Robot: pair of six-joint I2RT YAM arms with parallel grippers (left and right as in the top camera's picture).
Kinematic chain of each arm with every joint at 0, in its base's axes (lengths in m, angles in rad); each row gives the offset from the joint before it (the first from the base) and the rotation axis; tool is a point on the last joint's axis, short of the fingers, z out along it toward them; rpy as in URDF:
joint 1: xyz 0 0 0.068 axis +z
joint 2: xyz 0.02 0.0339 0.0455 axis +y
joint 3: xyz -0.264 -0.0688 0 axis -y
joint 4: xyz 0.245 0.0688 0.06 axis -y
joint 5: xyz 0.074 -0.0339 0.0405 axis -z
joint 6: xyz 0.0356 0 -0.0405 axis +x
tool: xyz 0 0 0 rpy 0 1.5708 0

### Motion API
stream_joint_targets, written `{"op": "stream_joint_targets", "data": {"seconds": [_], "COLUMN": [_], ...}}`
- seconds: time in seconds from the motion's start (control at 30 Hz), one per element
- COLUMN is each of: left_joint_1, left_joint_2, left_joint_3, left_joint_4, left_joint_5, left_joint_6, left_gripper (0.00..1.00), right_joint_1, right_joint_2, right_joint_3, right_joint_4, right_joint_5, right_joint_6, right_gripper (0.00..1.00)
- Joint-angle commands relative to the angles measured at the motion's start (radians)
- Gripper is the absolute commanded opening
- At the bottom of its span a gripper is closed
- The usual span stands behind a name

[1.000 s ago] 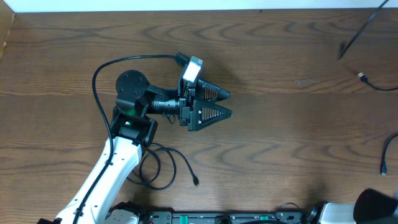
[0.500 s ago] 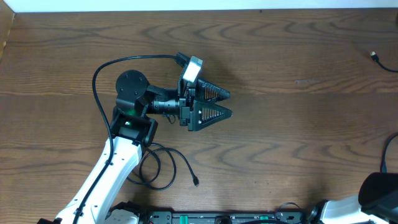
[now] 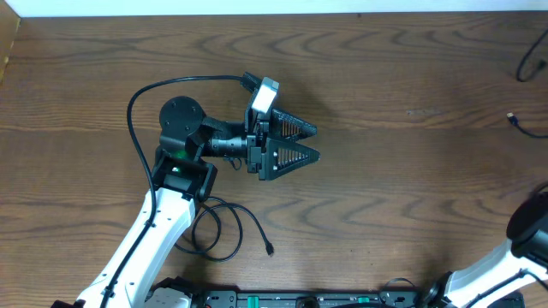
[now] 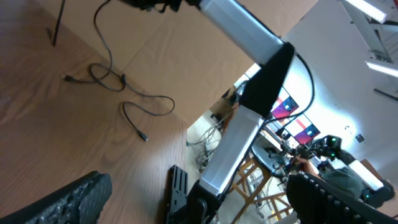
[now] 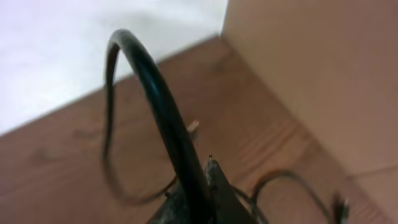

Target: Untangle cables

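- My right claw (image 5: 200,200) is pinched on one of the cables (image 5: 152,84). The cord springs out of the closed fingers in a stiff arch. I judge the lift is meant to let the strands hang apart instead of dragging them flat.
- In the left wrist view the right arm (image 4: 249,93) reaches high over the far side of the worktop (image 3: 385,197). Its claw is past the top edge of that view. Cords drop from there to a loose tangle (image 4: 118,87) lying on the wood.
- Overhead, only scraps of those cords show at the right edge, among them a small plug end (image 3: 511,118).
- My left claw (image 3: 316,141) is apart and empty. It is turned on its side and points right, mid-worktop, well apart from the tangle. I take that as parked out of the way.
- The left arm (image 3: 154,231) comes up from the near edge and bends sharply at the wrist.
- A separate cable loop (image 3: 218,231) lies just beside that arm, and neither claw is touching it.
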Motion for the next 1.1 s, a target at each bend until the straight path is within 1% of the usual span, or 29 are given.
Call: {"op": "stream_joint_targets", "data": {"seconds": [0.0, 0.1, 0.13, 0.17, 0.2, 0.27, 0.4, 0.5, 0.63, 0.7, 0.87, 0.97, 1.07], "left_joint_1": [0.001, 0.001, 0.001, 0.001, 0.001, 0.001, 0.001, 0.001, 0.001, 0.001, 0.001, 0.001, 0.001], "left_joint_2": [-0.018, -0.018, -0.018, -0.018, -0.018, -0.018, -0.018, -0.018, -0.018, -0.018, -0.018, -0.018, -0.018], "left_joint_3": [0.009, 0.009, 0.009, 0.009, 0.009, 0.009, 0.009, 0.009, 0.009, 0.009, 0.009, 0.009, 0.009], "left_joint_4": [0.008, 0.008, 0.008, 0.008, 0.008, 0.008, 0.008, 0.008, 0.008, 0.008, 0.008, 0.008, 0.008], "left_joint_5": [0.010, 0.010, 0.010, 0.010, 0.010, 0.010, 0.010, 0.010, 0.010, 0.010, 0.010, 0.010, 0.010], "left_joint_6": [0.010, 0.011, 0.010, 0.011, 0.011, 0.011, 0.011, 0.011, 0.010, 0.010, 0.011, 0.010, 0.011], "left_gripper": [0.94, 0.94, 0.94, 0.94, 0.94, 0.94, 0.94, 0.94, 0.94, 0.94, 0.94, 0.94, 0.94], "right_joint_1": [-0.024, -0.036, -0.040, -0.043, -0.046, -0.051, -0.059, -0.060, -0.060, -0.060, -0.060, -0.058, -0.055], "right_joint_2": [0.043, 0.084, 0.095, 0.103, 0.112, 0.117, 0.116, 0.111, 0.098, 0.086, 0.028, -0.019, -0.063], "right_joint_3": [0.008, 0.008, 0.007, 0.007, 0.007, 0.006, 0.007, 0.007, 0.007, 0.007, 0.007, 0.007, 0.007], "right_joint_4": [-0.030, -0.068, -0.079, -0.087, -0.097, -0.110, -0.119, -0.143, -0.182, -0.195, -0.215, -0.223, -0.237], "right_joint_5": [0.011, 0.008, 0.008, 0.008, 0.008, 0.008, -0.014, -0.090, -0.270, -0.322, -0.345, -0.430, -0.556], "right_joint_6": [0.053, 0.055, 0.057, 0.065, 0.079, 0.106, 0.118, 0.106, -0.005, -0.043, -0.056, -0.103, -0.149], "right_gripper": [0.01, 0.02, 0.09, 0.24, 0.48, 0.99, 0.99, 0.99, 0.99, 0.99, 0.99, 0.99, 0.99]}}
